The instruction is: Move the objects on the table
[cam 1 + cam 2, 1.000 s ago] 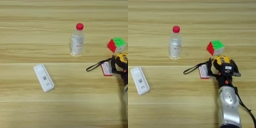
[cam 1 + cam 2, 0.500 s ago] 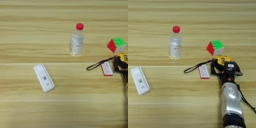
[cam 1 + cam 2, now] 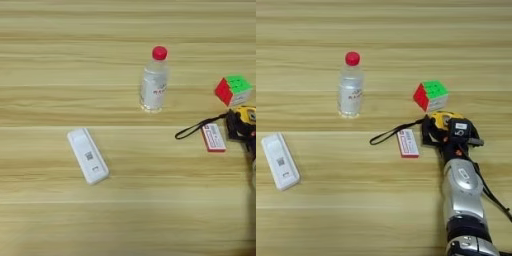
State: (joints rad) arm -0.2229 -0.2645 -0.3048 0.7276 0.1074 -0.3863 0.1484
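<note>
The right gripper [image 3: 448, 134] gripped the tape measure [image 3: 447, 123] at the table's [image 3: 381, 210] four o'clock, below the puzzle cube [image 3: 430, 95]. Lifting straight up would probably keep its strap [image 3: 393, 132] from dragging the red-white box [image 3: 408, 143].

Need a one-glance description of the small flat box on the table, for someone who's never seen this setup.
Start at the clear bottle with the red cap standing on the wooden table, then look right and nearer the robot. The small red-white flat box lies there, left of the yellow-black tape measure, whose black strap runs past its far end. It is the only flat, red-edged card-like item.
</note>
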